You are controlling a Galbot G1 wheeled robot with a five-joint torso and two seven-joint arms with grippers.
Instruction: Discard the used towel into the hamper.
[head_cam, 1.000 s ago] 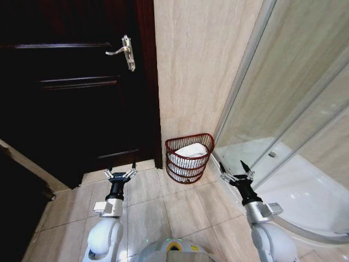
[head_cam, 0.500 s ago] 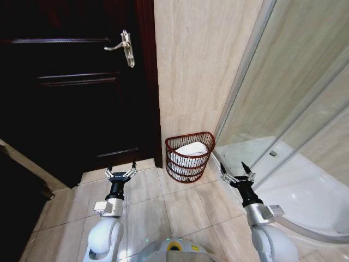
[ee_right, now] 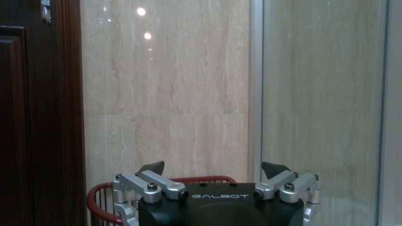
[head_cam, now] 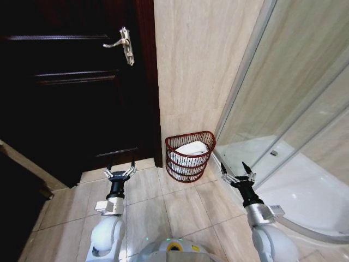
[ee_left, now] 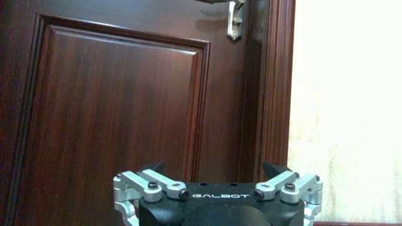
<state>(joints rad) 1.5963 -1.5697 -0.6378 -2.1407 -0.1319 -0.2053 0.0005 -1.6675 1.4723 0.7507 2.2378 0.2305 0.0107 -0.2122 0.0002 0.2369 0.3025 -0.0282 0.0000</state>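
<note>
The hamper (head_cam: 188,158), a small reddish-brown wire basket, stands on the tiled floor against the beige wall, between the door frame and the shower glass. A white towel (head_cam: 191,150) lies bunched inside it. My left gripper (head_cam: 120,171) hovers open above the floor to the hamper's left, facing the door. To the hamper's right, close to the shower rim, my right gripper (head_cam: 236,173) is open too, with nothing between its fingers. The right wrist view catches the hamper's rim (ee_right: 100,193) low down behind the right gripper (ee_right: 213,168). The left gripper (ee_left: 213,168) shows open before the door panel.
A dark wooden door (head_cam: 76,98) with a metal handle (head_cam: 124,45) fills the left side. The curved glass shower enclosure (head_cam: 289,109) and its white tray (head_cam: 311,196) take up the right. Beige floor tiles (head_cam: 158,202) lie open before me.
The head view has tipped slightly, so the door handle sits a little higher in the picture. Both grippers stay open and nearly still; the towel rests in the hamper as before.
</note>
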